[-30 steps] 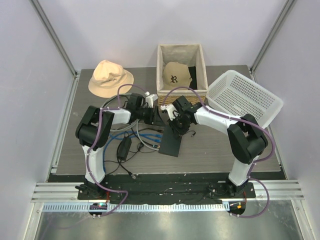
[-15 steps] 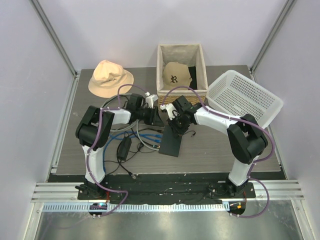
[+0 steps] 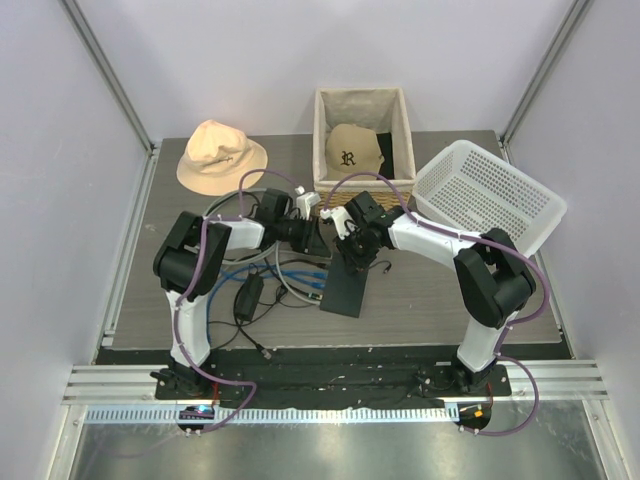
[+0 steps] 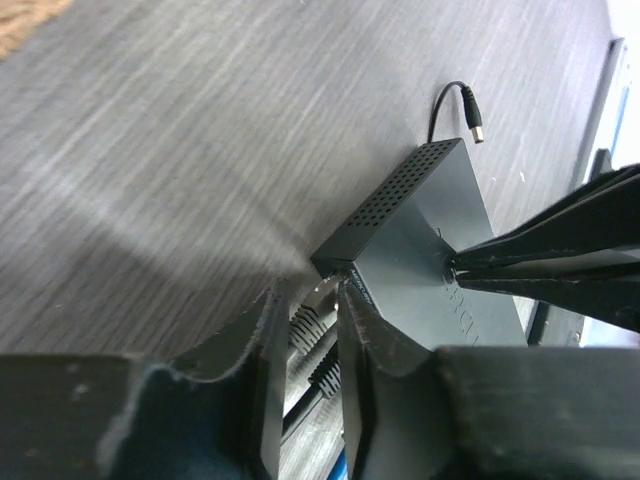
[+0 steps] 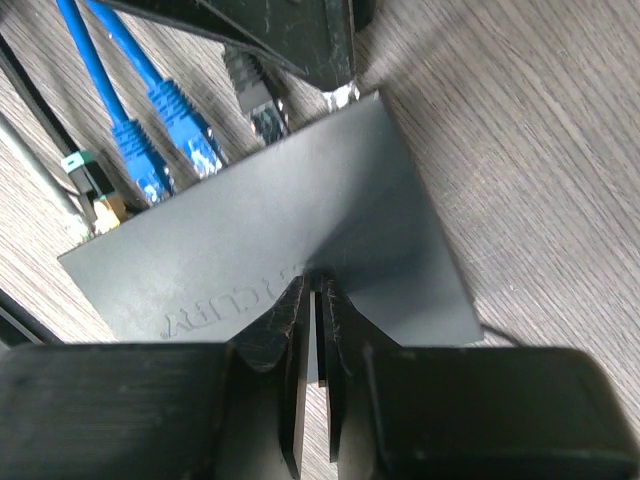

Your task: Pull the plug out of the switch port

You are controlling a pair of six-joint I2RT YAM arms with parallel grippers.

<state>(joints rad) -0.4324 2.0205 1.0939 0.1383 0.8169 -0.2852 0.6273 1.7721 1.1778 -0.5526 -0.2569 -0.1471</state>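
We see the left gripper (image 4: 308, 296) with its fingers narrow and a grey plug (image 4: 304, 326) between them, at the corner of the switch (image 4: 430, 230). The view is dark there, so we cannot tell whether the pads actually pinch it. The right gripper (image 5: 313, 287) has its fingers all but closed on nothing, tips resting on the switch's flat top. Beyond those tips, two blue plugs (image 5: 165, 120) sit at the switch's socket edge
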